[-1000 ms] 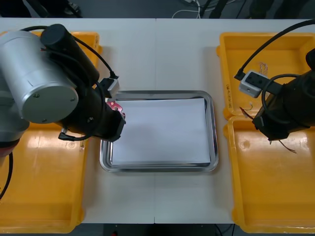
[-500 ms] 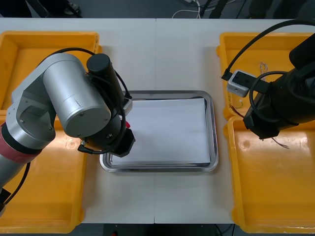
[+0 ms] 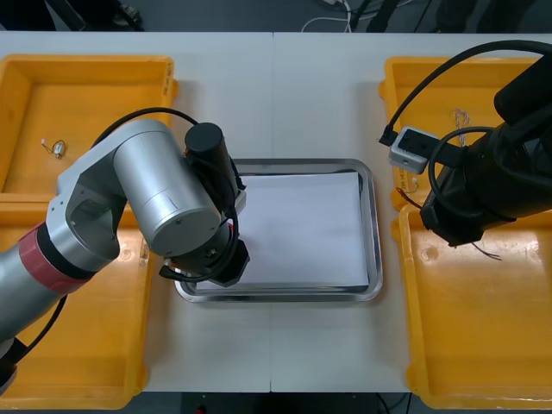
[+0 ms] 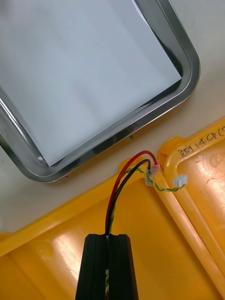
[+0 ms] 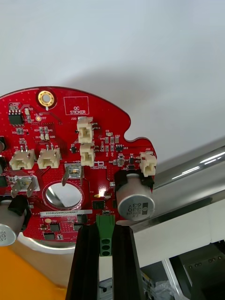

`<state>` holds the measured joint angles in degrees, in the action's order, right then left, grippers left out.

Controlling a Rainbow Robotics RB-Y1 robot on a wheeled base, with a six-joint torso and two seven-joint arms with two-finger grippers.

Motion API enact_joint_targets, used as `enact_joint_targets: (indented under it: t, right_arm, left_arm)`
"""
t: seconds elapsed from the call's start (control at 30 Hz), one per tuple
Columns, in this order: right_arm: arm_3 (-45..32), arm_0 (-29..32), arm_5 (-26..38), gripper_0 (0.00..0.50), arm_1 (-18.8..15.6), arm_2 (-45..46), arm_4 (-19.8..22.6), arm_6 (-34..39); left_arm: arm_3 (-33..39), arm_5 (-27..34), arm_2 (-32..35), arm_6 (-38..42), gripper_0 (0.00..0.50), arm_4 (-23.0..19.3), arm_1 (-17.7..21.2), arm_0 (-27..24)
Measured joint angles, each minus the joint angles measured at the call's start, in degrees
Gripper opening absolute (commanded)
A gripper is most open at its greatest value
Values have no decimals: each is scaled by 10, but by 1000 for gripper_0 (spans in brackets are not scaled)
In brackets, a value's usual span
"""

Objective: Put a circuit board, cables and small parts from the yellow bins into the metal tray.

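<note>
Left arm: bent across the bench (image 3: 285, 95), its wrist over the near left corner of the metal tray (image 3: 373, 233).
Left gripper (image 5: 105, 234): fingers clenched on a green connector (image 5: 105, 225) at the edge of the circuit board (image 5: 70, 140).
Circuit board: round and red, held flat over the tray's shiny rim and white inside. Whether it touches the tray cannot be told.
Right arm: reaches in from the right, its wrist over the tray-side edge of the right yellow bins (image 3: 483, 345).
Right gripper (image 4: 111, 239): fingers pinched tight on a cable (image 4: 112, 201).
Cable: red and black wires with a thin twisted yellow-green strand. It ends in small white plugs (image 4: 180, 180) above the ridge where the two bins meet, near the tray's corner.
Far left yellow bin (image 3: 86, 112): holds one small metal part (image 3: 58, 147).
</note>
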<state>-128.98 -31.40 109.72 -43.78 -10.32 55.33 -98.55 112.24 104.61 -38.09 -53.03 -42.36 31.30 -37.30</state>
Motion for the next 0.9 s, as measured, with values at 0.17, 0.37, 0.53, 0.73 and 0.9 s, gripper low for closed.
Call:
enact_joint_targets:
  t: [0.17,0.37,0.53,0.73,0.9]
  right_arm:
    - [0,0,0,0,0,0,0,0]
    - [0,0,0,0,0,0,0,0]
    - [0,0,0,0,0,0,0,0]
    - [0,0,0,0,0,0,0,0]
    - [0,0,0,0,0,0,1,0]
  left_arm:
    - [-21,-24,-15,0,0,7,-6,-5]
    - [-36,-49,-36,0,0,14,-8,-8]
    - [-46,-63,-47,0,2,18,-8,-8]
    - [-59,-76,-55,0,2,18,-8,-9]
    - [-67,-82,-56,0,68,18,-8,-9]
